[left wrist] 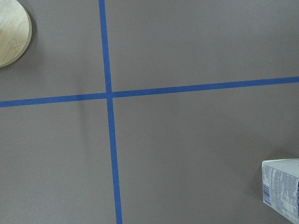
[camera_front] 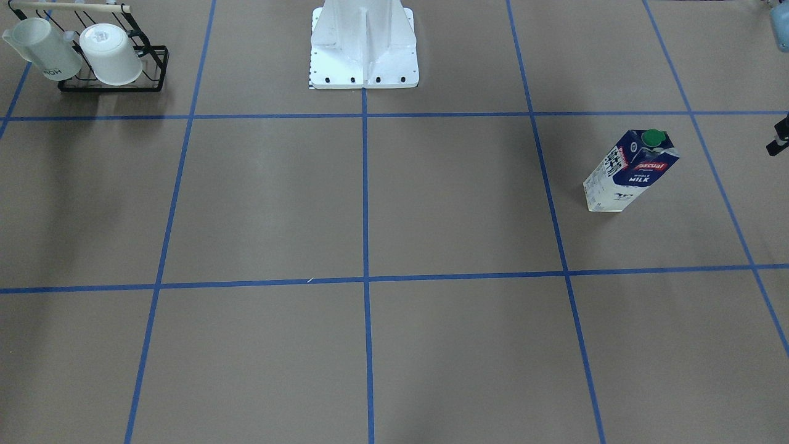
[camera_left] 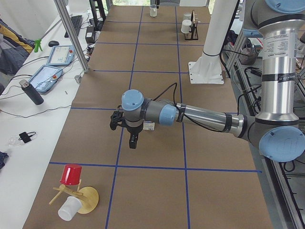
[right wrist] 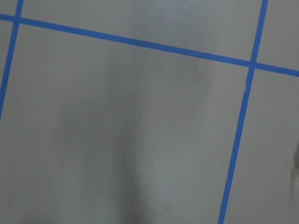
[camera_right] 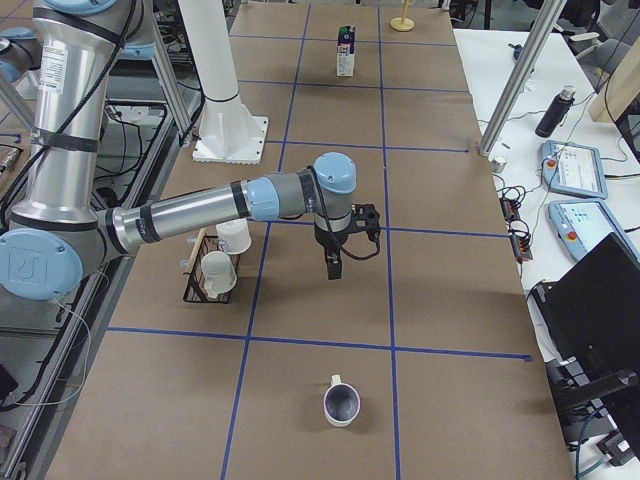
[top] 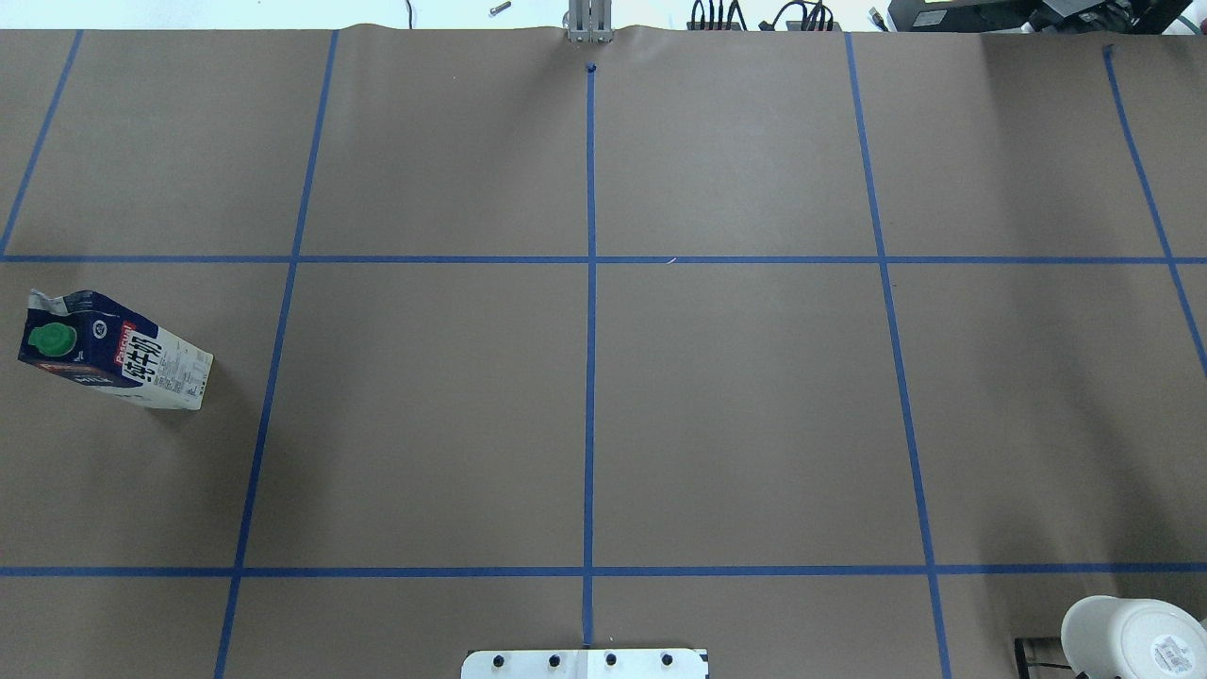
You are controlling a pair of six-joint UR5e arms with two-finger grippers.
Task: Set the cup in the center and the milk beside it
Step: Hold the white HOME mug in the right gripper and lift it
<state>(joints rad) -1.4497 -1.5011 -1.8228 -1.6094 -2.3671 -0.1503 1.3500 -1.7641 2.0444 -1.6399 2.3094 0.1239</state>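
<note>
Left gripper (camera_left: 133, 139): hangs over the table (camera_left: 157, 195), fingers pointing down, with nothing seen in it. Only a side view shows it, and it is spread open.
Right gripper (camera_right: 335, 265): likewise poised above the table with nothing seen in it. It is spread open too.
Milk (top: 113, 351): stands upright near the left gripper but apart from it. In the overhead view it is at roughly 9 o'clock of the center and well apart from it.
Cup (camera_right: 340, 403): stands upright on the table at 6 o'clock of the right gripper in the right side view, well apart from it, toward that end of the table.
Center (top: 590, 259): a tape crossing, not yet occupied by either thing.
Done: nothing, as I judge it, since both things sit far from the crossing.
Left: carry the cup onto the crossing, then set the milk just beside it.
Cup's look: small white mug, dark inside, mouth up, loop handle at about 11 o'clock in that view.
Milk's look: tall carton, dark blue above and white below, with a red label and a green cap. It is taller than the cup, so probably likelier to tip.
</note>
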